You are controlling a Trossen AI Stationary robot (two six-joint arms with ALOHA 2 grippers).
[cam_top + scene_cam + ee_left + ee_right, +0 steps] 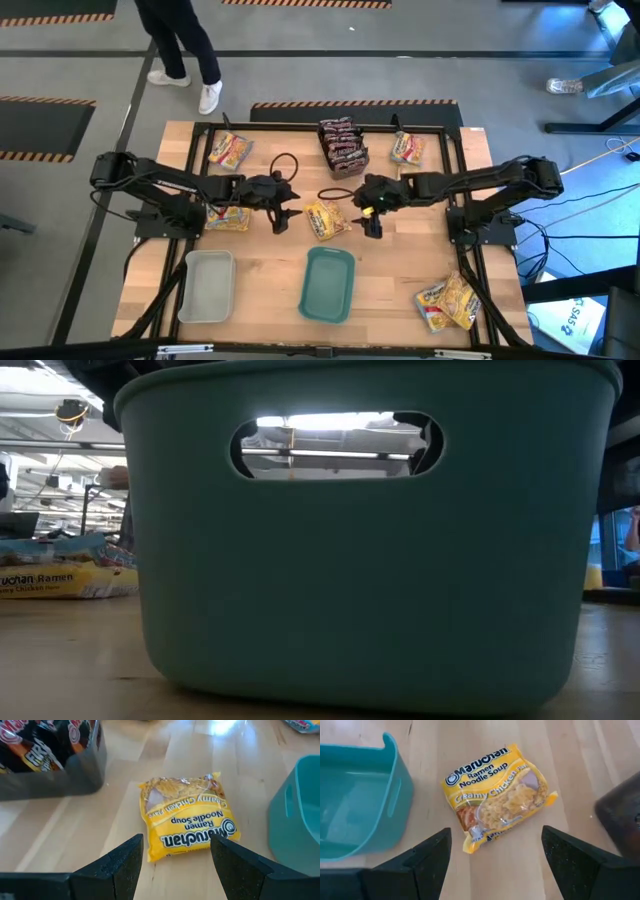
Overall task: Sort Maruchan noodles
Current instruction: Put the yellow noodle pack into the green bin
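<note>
Yellow packets (327, 219): six | dark packets (341, 146): one stack | left gripper (281, 220), right gripper (371, 222): fingers spread, empty

Beyond the spread black fingers of the right gripper (492, 860) lies a yellow noodle packet (497, 795) with dark blue lettering and a clear window showing pale noodles. Beside it stands a teal tray (355, 795) on the light wood table (580, 775). Past the left gripper (175, 865), a dark grey tray (50, 775) holds maroon-black packets (35, 745) with red and white print.

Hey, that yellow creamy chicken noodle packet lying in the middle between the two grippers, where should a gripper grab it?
The yellow packet lies flat, so probably come straight down and pinch across its short width, mid-body, where it bulges. The open right gripper already hovers near it.
</note>
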